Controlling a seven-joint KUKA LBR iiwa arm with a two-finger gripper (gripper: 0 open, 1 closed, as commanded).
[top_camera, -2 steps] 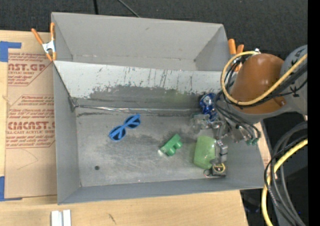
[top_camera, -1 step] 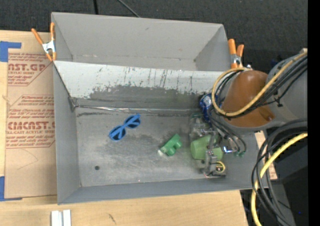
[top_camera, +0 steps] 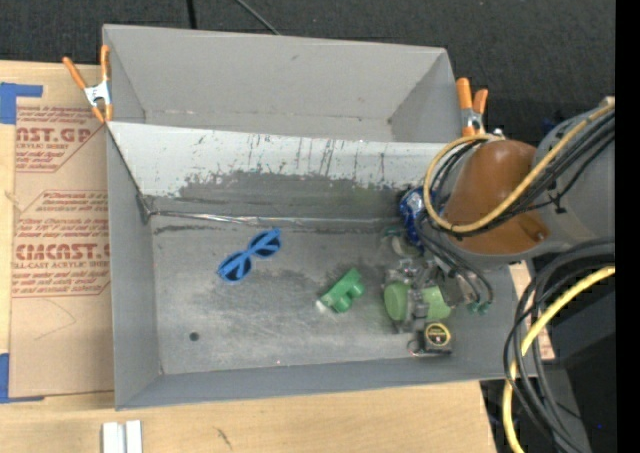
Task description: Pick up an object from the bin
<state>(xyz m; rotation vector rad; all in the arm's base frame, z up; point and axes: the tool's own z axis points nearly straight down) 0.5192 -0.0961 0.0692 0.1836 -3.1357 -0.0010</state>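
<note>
My gripper (top_camera: pixel 412 269) reaches down at the bin's right side, below the arm's orange cover. It is right above a pale green rounded thing (top_camera: pixel 398 300), with a second light green piece (top_camera: pixel 436 299) beside it. Whether it touches either I cannot make out. A small black and yellow tape measure (top_camera: pixel 433 337) lies just in front of them near the front wall. A bright green blocky toy (top_camera: pixel 342 291) rests a little to the left. A blue thing (top_camera: pixel 410 209) sits by the back right corner, partly hidden by cables.
Blue toy sunglasses (top_camera: pixel 250 256) lie alone on the bin floor left of centre. The arm, its orange cover and looped yellow cables hang over the bin's right wall.
</note>
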